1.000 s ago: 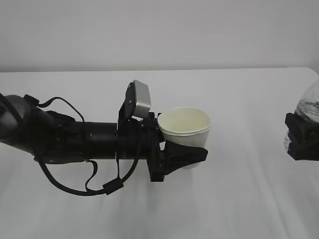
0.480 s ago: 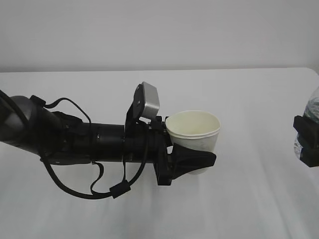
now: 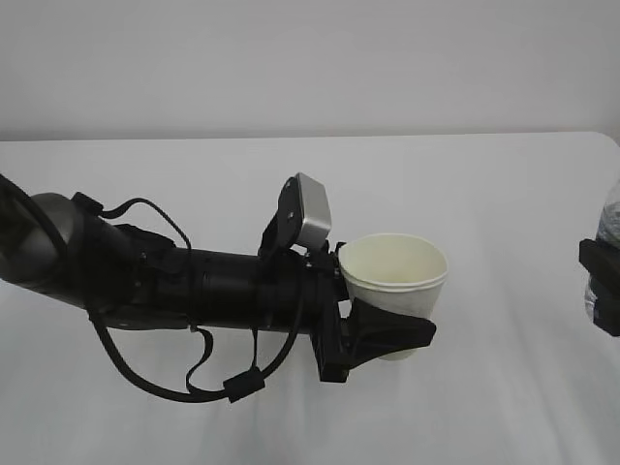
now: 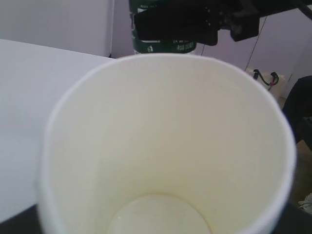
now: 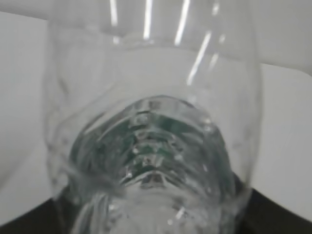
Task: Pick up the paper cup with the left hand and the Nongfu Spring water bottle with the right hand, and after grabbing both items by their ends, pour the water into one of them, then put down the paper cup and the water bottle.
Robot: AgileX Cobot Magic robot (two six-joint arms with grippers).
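My left end effector pinches the paper cup mid-frame, upright above the desk. My right end effector clamps the water bottle at the right edge. Squeezing harder could crumple the cup; a misaligned bottle would spill.

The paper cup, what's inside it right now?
The paper cup shows only its bare cream wall and round bottom in the left wrist view; no water is visible. Its lower front wall is cut off by the frame.
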